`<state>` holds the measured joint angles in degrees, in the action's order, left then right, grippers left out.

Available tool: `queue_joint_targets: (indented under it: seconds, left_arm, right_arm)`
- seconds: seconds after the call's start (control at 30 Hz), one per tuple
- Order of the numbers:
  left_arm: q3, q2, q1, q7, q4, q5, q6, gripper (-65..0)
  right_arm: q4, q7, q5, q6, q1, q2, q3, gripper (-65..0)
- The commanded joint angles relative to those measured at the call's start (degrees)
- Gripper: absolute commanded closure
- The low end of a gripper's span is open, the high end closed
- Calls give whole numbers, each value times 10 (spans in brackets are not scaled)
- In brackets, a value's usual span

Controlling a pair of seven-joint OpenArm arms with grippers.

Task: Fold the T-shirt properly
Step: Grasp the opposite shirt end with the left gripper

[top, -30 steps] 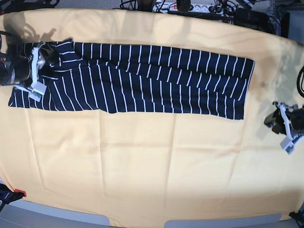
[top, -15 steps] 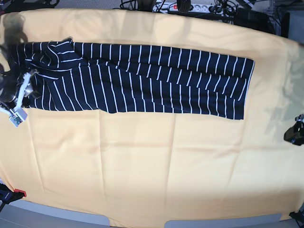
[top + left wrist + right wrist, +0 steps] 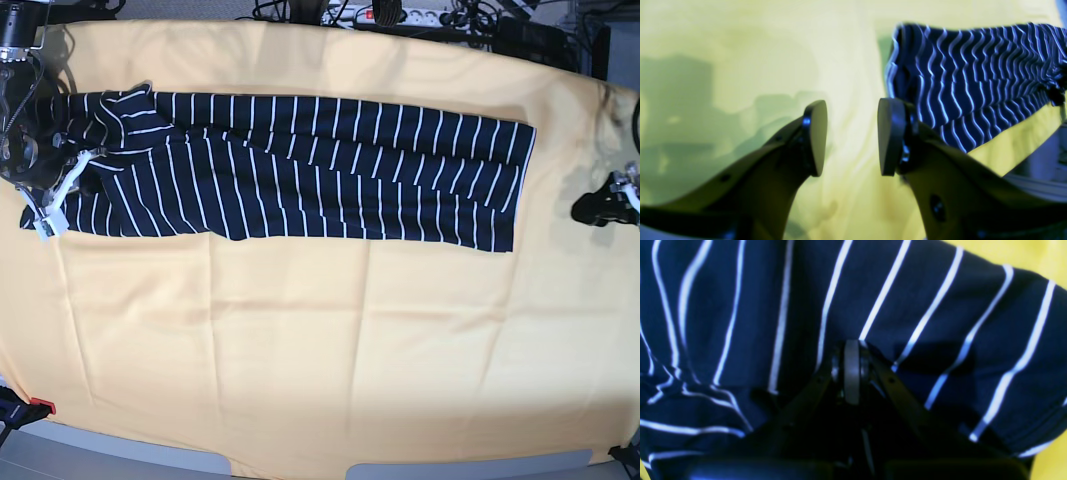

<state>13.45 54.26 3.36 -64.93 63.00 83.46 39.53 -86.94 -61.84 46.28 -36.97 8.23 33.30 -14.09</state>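
Note:
The T-shirt (image 3: 300, 165), dark navy with thin white stripes, lies folded into a long band across the far half of the yellow table (image 3: 320, 350). My right gripper (image 3: 62, 185) sits at the band's left end. In the right wrist view this gripper (image 3: 851, 373) has its pads pressed together, shut on a fold of the T-shirt (image 3: 940, 306). My left gripper (image 3: 590, 210) hovers off the band's right end. In the left wrist view it (image 3: 851, 136) is open over bare yellow cloth, with the T-shirt (image 3: 973, 73) just beyond its right finger.
A power strip (image 3: 390, 15) and tangled cables run along the table's far edge. A red and black clamp (image 3: 25, 408) sits at the front left corner. The yellow cover shows light creases across the front half.
My right gripper came back from off the band's lower left corner onto the cloth and closed. My left arm rose a little at the table's right edge, still open.

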Motion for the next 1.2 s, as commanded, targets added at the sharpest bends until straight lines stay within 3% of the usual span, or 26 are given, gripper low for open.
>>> queue_joint_targets:
  seconds: [0.0,0.37,0.77,1.0,1.17]
  left_arm:
    - [6,12,10,14,2,12,5,-270]
    - [6,-80,-53,4,-14,15,0,-302]
    - [-8,-162,-54,5,-13,15,5,-301]
    - [-79,-171,-54,3,5,15,5,-301]
    - [-82,-171,-54,3,51,15,5,-301]
  right_arm:
    - [1,-8,-4,-8,-2,0,2,0]
    - [1,-11,2,-2,-3,-1,2,0]
    - [1,-11,4,-1,-3,-1,2,0]
    - [0,-11,4,-1,-3,-1,2,0]
    - [1,-12,4,-1,-3,-1,2,0]
